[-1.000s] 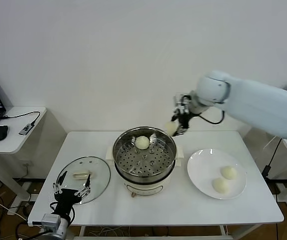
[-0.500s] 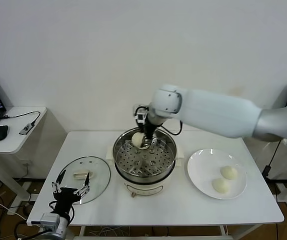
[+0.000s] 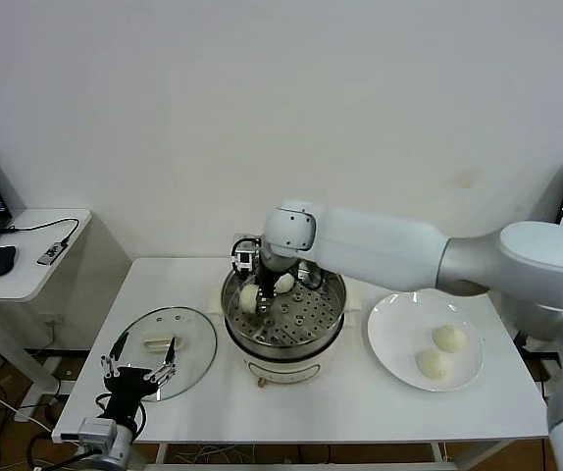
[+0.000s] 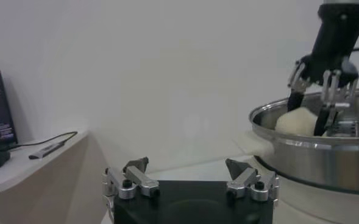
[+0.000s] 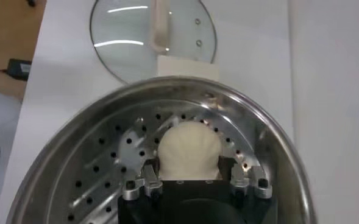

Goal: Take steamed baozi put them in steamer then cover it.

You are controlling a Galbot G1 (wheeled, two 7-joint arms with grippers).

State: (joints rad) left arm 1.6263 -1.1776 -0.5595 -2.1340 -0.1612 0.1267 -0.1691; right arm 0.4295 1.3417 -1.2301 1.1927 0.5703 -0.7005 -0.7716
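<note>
While my right arm reaches across the table, my right gripper [image 3: 252, 294] hangs inside the steamer [image 3: 283, 312], at its left side, with its fingers closed around one steamed baozi [image 3: 250, 295]. From my right wrist the held bun [image 5: 188, 148] sits between the two fingers, over the perforated tray [image 5: 106, 176], and I cannot tell whether it touches the tray. A second baozi [image 3: 283, 283] lies on the tray near the back of the pot, just beside the one I hold. Two more baozi [image 3: 448, 338] [image 3: 431, 364] rest on the white plate [image 3: 391, 339] to the right of the steamer, well apart from my gripper. The glass cover [image 3: 195, 343] lies flat on the table [image 3: 360, 402] to the left of the steamer, handle [image 3: 159, 343] up. My left gripper [image 3: 141, 374] hovers well up at the near left edge of the table, by the cover's near rim, its fingers spread wide and holding nothing.
</note>
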